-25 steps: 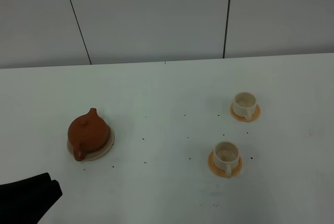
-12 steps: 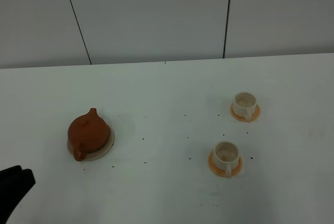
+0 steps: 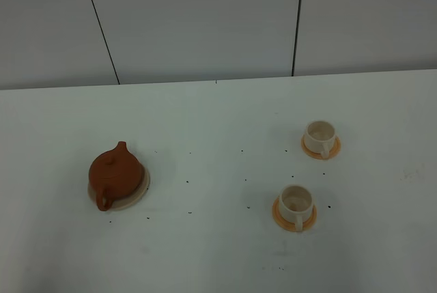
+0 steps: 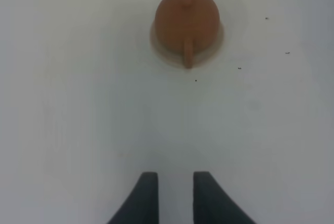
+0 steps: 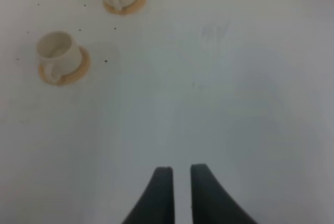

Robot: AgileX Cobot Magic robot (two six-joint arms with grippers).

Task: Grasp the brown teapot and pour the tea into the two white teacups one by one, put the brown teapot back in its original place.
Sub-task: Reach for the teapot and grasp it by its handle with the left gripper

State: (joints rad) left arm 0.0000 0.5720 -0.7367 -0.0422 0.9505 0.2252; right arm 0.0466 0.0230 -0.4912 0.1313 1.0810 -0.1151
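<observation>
Brown teapot [image 3: 115,173] sits on beige coaster [image 3: 140,189], worktop [image 3: 218,252] left | two white teacups [image 3: 295,200] on orange saucers, right | left claw [image 4: 170,182] and right claw [image 5: 177,177] narrowly parted, empty.

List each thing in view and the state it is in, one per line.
brown teapot: upright, lid on, resting on the coaster.
coaster: flat on the table, under the teapot.
far teacup: upright on its orange saucer.
near teacup: upright on its orange saucer.
left gripper: slightly open, empty.
right gripper: slightly open, empty.
</observation>
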